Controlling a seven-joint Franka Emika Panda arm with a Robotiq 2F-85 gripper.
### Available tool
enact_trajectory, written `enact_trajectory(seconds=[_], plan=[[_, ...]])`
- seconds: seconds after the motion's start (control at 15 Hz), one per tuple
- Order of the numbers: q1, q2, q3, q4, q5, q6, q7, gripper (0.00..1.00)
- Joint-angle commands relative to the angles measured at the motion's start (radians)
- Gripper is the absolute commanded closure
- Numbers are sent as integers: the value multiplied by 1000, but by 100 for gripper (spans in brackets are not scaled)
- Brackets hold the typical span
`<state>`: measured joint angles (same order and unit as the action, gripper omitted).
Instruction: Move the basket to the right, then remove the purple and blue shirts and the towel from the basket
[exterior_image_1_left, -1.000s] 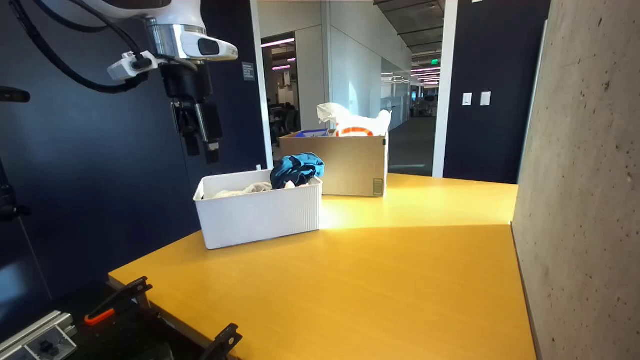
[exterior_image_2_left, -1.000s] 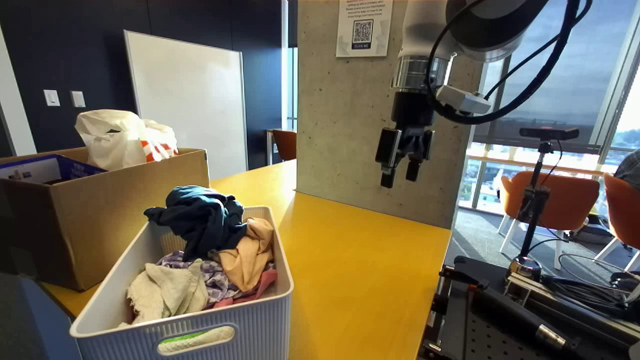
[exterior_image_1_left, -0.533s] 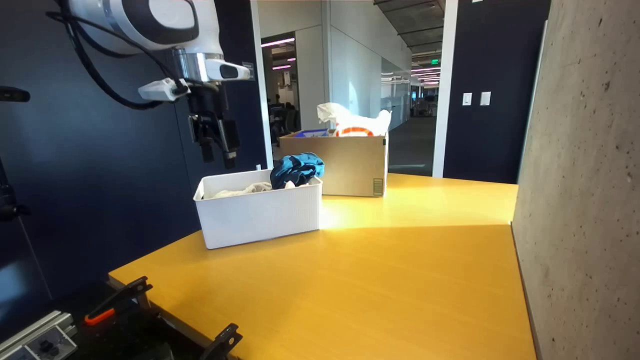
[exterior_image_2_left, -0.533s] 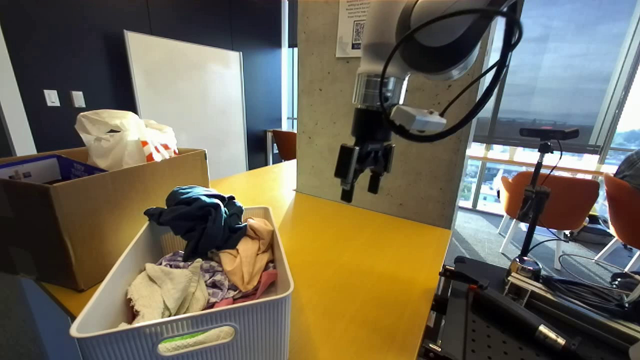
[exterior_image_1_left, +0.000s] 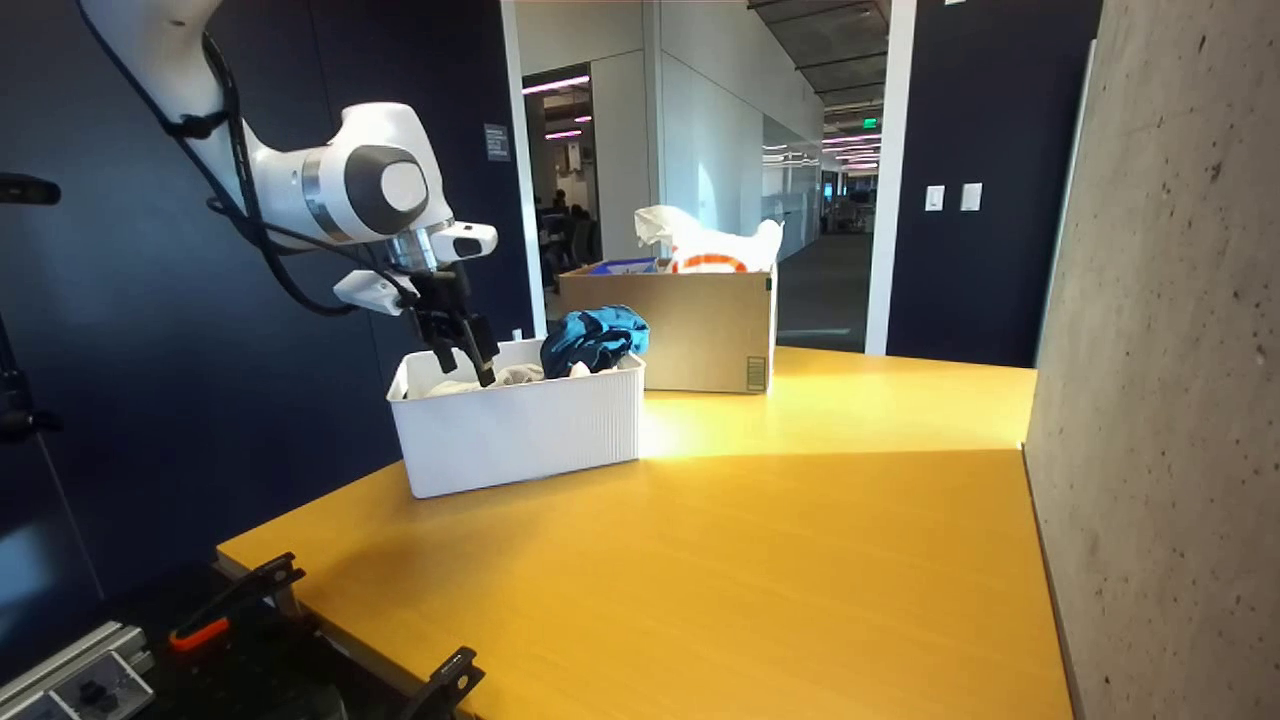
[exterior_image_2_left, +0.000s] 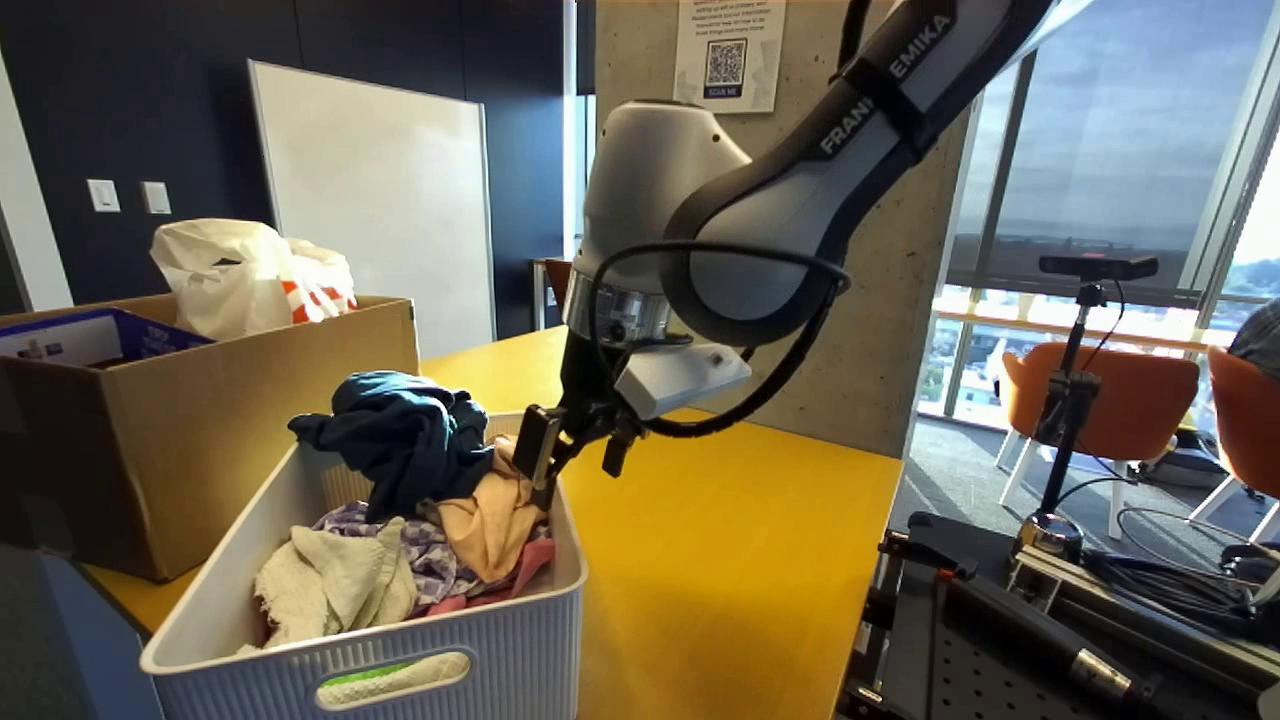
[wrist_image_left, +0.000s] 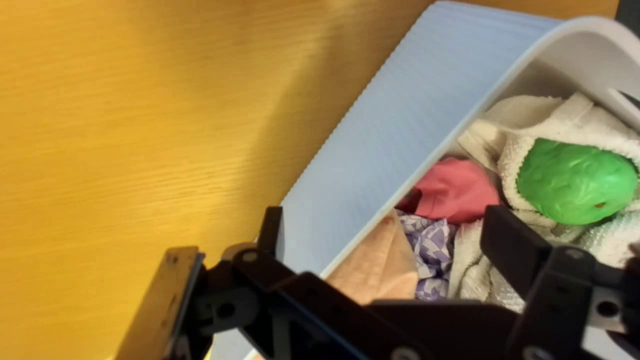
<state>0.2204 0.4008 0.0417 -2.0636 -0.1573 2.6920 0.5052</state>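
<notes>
The white basket (exterior_image_1_left: 520, 445) stands on the yellow table and holds several cloths. A dark blue shirt (exterior_image_2_left: 395, 445) is bunched on top at its far end in an exterior view. A purple patterned shirt (exterior_image_2_left: 440, 560) lies under other cloths; it also shows in the wrist view (wrist_image_left: 432, 242). A cream towel (exterior_image_2_left: 340, 585) lies at the near end. My gripper (exterior_image_2_left: 580, 470) is open and tilted at the basket's long side. In the wrist view my gripper (wrist_image_left: 385, 230) has one finger on the outer side of the wall and one over the cloths. Contact with the wall cannot be told.
A peach cloth (exterior_image_2_left: 490, 525), a red cloth (wrist_image_left: 455, 192) and a green item (wrist_image_left: 575, 182) are also in the basket. A cardboard box (exterior_image_1_left: 680, 330) with a white bag (exterior_image_2_left: 235, 275) stands beside the basket. A concrete pillar (exterior_image_1_left: 1160, 350) borders the table (exterior_image_1_left: 800, 560).
My gripper has come down and across towards the basket and has tilted, from high above the table to the basket's side wall. The basket and cloths have not moved.
</notes>
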Motion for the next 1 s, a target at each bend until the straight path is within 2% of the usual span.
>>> enact_trajectory(seconds=[0.0,0.67,0.93], plan=[[70,59,-61,75,-9,32,43,0],[43,165,-33,187,128,-88,-24,0],[26,158,-34,164,185,-149,-21,0]])
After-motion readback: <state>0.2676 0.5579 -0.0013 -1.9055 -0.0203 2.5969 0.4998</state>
